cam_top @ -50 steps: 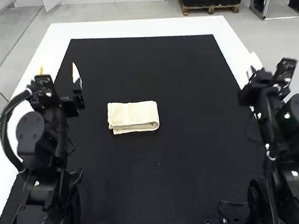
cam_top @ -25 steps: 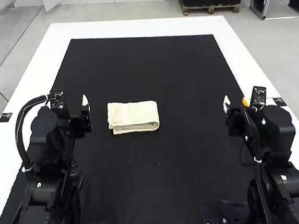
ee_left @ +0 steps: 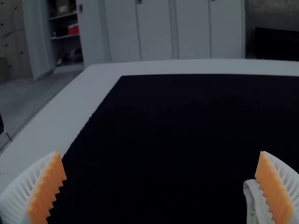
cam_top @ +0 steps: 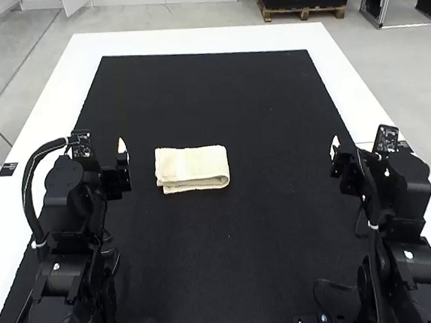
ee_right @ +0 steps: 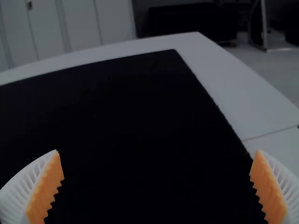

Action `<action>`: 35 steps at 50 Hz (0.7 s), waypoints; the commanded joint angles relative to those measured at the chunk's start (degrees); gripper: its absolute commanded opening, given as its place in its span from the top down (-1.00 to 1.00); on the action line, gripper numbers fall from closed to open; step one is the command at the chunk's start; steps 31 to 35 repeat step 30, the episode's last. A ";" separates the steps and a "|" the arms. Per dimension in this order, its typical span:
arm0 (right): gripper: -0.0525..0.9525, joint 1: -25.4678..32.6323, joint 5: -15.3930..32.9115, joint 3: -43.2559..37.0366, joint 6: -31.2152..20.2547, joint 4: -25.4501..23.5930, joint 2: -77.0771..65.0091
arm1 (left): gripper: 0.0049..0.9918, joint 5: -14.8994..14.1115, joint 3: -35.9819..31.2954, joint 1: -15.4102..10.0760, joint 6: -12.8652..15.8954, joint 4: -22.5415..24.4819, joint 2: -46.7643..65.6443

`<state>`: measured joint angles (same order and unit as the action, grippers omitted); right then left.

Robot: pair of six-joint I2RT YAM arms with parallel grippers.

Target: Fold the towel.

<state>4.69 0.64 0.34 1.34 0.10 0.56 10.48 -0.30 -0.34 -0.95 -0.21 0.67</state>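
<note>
Towel [cam_top: 192,171] folded between two wide-open pincers

Here's the left pincer [cam_top: 100,153], standing on the towel's left, fingers spread well apart and nothing pinched; over on the other side it's the right pincer [cam_top: 356,149], its fingers spread just as wide, also holding nothing. And the towel, cream-coloured, lies between the two, nearer to the left pincer and well apart from the right one; it's flat on the black mat [cam_top: 233,273], folded into a compact rectangle, layers stacked along the edge towards the robot; there's a rounded fold at the end facing the right pincer, and a smoother band crosses the top layer towards the left pincer's end.

Over to the left wrist view; white ribbed fingers with orange pads [ee_left: 48,189], a broad gap between them, and a pale piece of the towel peeking out beside one pad, partly covered by that finger; touching or not, can't tell from there. Right wrist view now; its own orange pads [ee_right: 46,189] stand just as far apart, dark mat showing between them and out ahead; beyond the mat, ahead of both pincers, runs the white table [cam_top: 190,41], with more of it along their outer sides.
</note>
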 commanded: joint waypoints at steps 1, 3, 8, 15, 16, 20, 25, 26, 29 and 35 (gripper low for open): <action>-0.94 0.59 -1.44 -0.34 -0.90 -0.45 -0.47 | -0.93 -0.46 0.30 0.08 -0.81 0.21 -0.84; -0.94 0.59 -1.44 -0.34 -0.90 -0.45 -0.47 | -0.93 -0.46 0.30 0.08 -0.81 0.21 -0.84; -0.94 0.59 -1.52 -0.34 -0.99 -0.45 -0.47 | -0.93 -0.46 0.30 0.43 -0.98 0.30 -0.84; -0.94 0.59 -1.44 -0.34 -0.99 -0.45 -0.47 | -0.93 -0.37 0.30 0.43 -1.16 0.21 -0.84; -0.94 0.59 -1.52 -0.34 -0.99 -0.45 -0.47 | -0.93 -0.46 0.30 0.43 -1.16 0.21 -0.84; -0.94 0.59 -1.52 -0.34 -0.99 -0.45 -0.47 | -0.93 -0.37 0.30 0.43 -1.16 0.21 -0.84; -0.94 0.59 -1.52 -0.34 -0.99 -0.45 -0.47 | -0.93 -0.37 0.30 0.43 -1.25 0.21 -0.93; -0.94 0.59 -1.52 -0.34 -0.99 -0.45 -0.47 | -0.93 -0.46 0.30 0.43 -1.25 0.30 -0.93; -0.94 0.59 -1.52 -0.34 -0.99 -0.45 -0.47 | -0.93 -0.37 0.30 0.43 -1.33 0.30 -0.84; -0.94 0.59 -1.52 -0.34 -0.99 -0.45 -0.47 | -0.93 -0.46 0.30 0.43 -1.33 0.30 -0.84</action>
